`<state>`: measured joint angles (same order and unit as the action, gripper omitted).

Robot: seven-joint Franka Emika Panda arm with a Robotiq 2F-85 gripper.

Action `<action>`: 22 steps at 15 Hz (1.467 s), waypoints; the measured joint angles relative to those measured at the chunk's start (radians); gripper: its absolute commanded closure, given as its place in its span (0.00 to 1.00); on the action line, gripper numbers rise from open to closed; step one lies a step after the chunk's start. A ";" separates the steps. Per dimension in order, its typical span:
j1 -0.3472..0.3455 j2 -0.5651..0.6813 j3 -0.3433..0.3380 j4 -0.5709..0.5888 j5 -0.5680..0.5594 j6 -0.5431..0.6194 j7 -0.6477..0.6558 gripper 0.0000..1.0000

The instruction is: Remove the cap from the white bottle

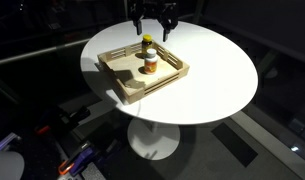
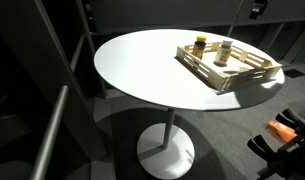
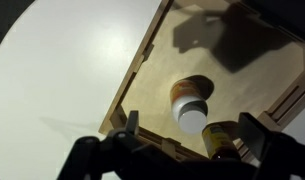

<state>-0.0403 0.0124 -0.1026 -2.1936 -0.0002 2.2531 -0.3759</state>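
The white bottle (image 1: 149,66) with an orange label band stands upright in the wooden tray (image 1: 120,84). Its white cap (image 3: 193,118) sits on top. It also shows in an exterior view (image 2: 224,53) and in the wrist view (image 3: 188,93). My gripper (image 1: 155,22) hangs open and empty above the tray's far side, well above the bottles. In the wrist view its fingers (image 3: 192,124) frame the white bottle from above. In an exterior view only the gripper's lower end (image 2: 255,9) shows at the top edge.
A slim dark bottle with a yellow cap (image 1: 147,44) stands close beside the white bottle in the tray, seen also in the wrist view (image 3: 220,141). The tray sits on a round white pedestal table (image 1: 212,70), near its edge. Dark floor surrounds it.
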 measured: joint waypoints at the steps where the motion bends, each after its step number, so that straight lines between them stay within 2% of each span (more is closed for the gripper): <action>1: 0.000 0.012 0.005 0.001 0.016 0.019 -0.002 0.00; 9: -0.001 0.127 0.042 0.028 0.083 0.123 -0.010 0.00; 16: -0.013 0.227 0.065 0.096 0.083 0.139 -0.010 0.00; 22: -0.017 0.256 0.088 0.119 0.083 0.139 -0.010 0.00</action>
<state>-0.0573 0.2679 -0.0142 -2.0743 0.0826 2.3925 -0.3857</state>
